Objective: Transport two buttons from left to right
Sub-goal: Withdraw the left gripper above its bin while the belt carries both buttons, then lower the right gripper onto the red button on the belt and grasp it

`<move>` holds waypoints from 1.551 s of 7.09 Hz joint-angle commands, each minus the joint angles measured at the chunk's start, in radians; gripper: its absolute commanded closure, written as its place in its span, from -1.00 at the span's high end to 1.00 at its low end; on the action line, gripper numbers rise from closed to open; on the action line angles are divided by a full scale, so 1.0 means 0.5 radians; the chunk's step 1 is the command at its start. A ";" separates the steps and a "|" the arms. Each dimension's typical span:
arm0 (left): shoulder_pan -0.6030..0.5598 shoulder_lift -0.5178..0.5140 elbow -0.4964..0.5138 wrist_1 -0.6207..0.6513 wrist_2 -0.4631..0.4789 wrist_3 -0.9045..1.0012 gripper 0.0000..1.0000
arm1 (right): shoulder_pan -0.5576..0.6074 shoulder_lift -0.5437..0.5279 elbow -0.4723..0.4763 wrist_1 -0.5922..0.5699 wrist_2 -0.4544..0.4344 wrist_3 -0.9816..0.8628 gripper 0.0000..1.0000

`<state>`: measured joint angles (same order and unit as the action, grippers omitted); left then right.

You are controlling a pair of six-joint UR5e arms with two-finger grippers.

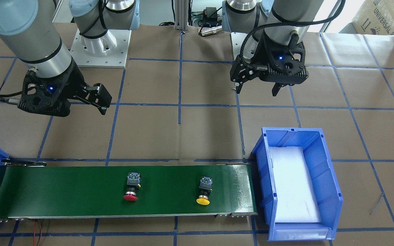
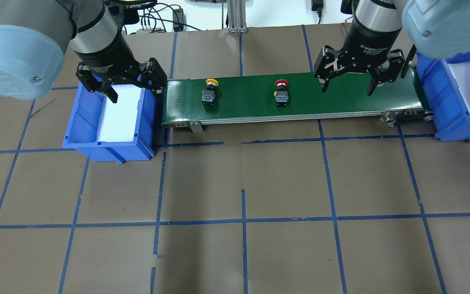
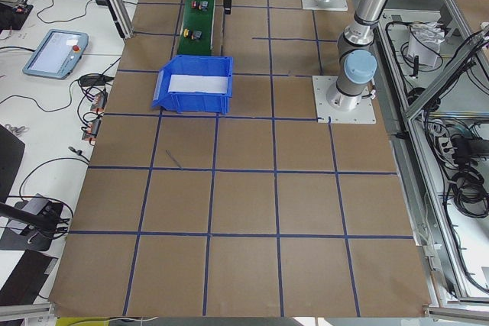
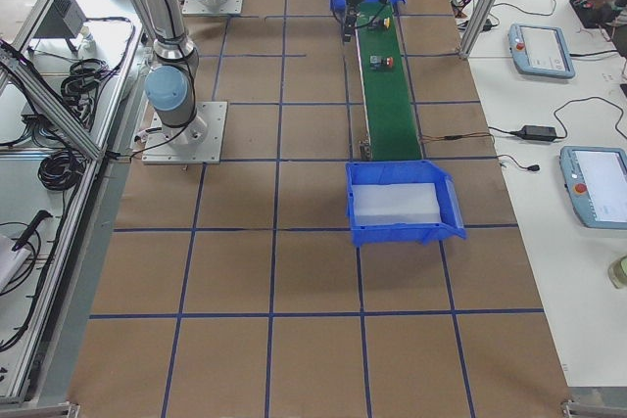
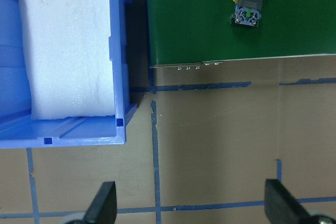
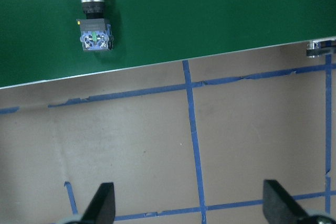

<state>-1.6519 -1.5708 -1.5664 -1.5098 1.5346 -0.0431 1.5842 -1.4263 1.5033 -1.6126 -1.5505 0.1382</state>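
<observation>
Red button (image 2: 281,93), yellow button (image 2: 210,92): lying apart on green belt (image 2: 341,104). Left claw (image 2: 136,92), right claw (image 2: 346,90): spread wide, empty.

Left gripper (image 1: 257,89): jaws spread wide, nothing between them, fingers pointing down. Right gripper (image 2: 347,90): jaws likewise wide apart, empty, fingers down.

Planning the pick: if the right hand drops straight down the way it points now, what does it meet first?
Probably the table, on the robot's side of the belt: the right hand points at paper, and the red button lies off that line. Depth is uncertain.
</observation>
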 commanded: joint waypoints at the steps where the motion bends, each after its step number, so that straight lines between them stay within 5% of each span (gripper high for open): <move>1: -0.031 0.168 -0.021 -0.012 -0.020 0.000 1.00 | 0.001 0.094 -0.018 -0.125 -0.046 -0.025 1.00; 5: 0.070 0.001 -0.049 0.025 -0.026 0.022 1.00 | 0.004 0.495 -0.058 -0.382 -0.041 -0.025 1.00; 9: 0.147 -0.174 0.028 0.141 0.026 0.019 1.00 | 0.019 0.686 -0.061 -0.572 -0.019 -0.010 1.00; 11: 0.120 -0.080 -0.024 0.090 0.036 0.019 1.00 | 0.022 0.708 -0.055 -0.597 -0.022 0.000 1.00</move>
<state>-1.5806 -1.6380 -1.5586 -1.4472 1.5492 -0.0330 1.5942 -1.0797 1.4743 -1.9032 -1.5602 0.1359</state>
